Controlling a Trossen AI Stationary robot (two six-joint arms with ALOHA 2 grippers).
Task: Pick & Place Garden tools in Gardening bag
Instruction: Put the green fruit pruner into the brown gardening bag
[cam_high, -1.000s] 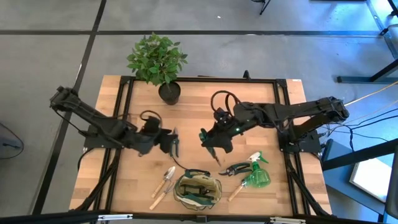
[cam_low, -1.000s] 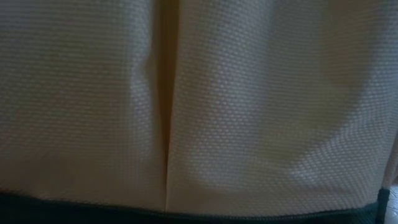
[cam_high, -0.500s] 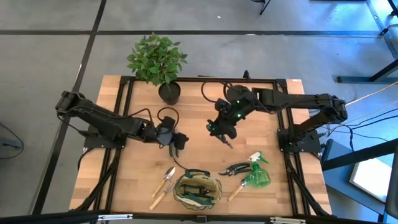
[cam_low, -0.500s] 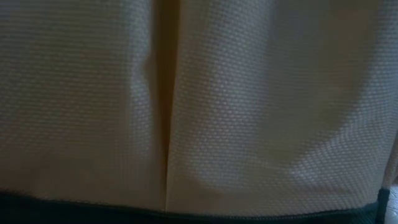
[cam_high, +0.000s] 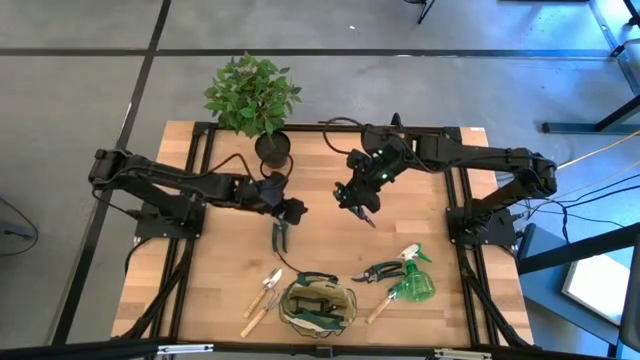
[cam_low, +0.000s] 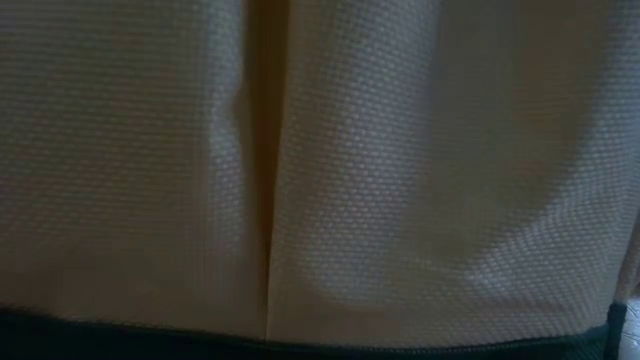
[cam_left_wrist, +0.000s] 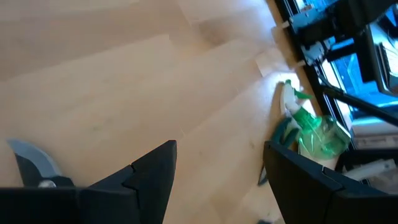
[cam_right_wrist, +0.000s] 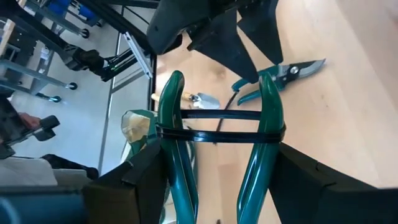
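The gardening bag (cam_high: 318, 303) stands at the table's near edge, and its tan fabric (cam_low: 320, 170) fills the low view. Two wooden-handled trowels (cam_high: 262, 298) lie to its left. To its right lie dark-handled pruners (cam_high: 377, 270) and a green spray bottle (cam_high: 410, 285). Green-handled snips (cam_high: 278, 236) lie flat on the table mid-left. My left gripper (cam_high: 290, 212) hangs open just beyond them, nothing between its fingers (cam_left_wrist: 155, 174). My right gripper (cam_high: 356, 198) is over the table's middle, shut on green-handled shears (cam_right_wrist: 217, 124). My right gripper pinches the shears by their two green handles (cam_right_wrist: 268, 134), one finger against the outer side of each. A black band (cam_right_wrist: 217, 137) ties the handles together between the fingers. The handles' free ends reach out past the fingertips. The shears are lifted clear of the table.
A leafy plant in a black pot (cam_high: 270, 148) stands at the far edge, close to my left arm. A black metal frame (cam_high: 330, 128) runs around the tabletop. Bare wood lies between the two grippers and the bag.
My left gripper has swung toward the table's right and far edge, staying open; the snips on the table have kept their place. My right gripper has carried the shears toward the far edge and a little to the right, turning as it went.
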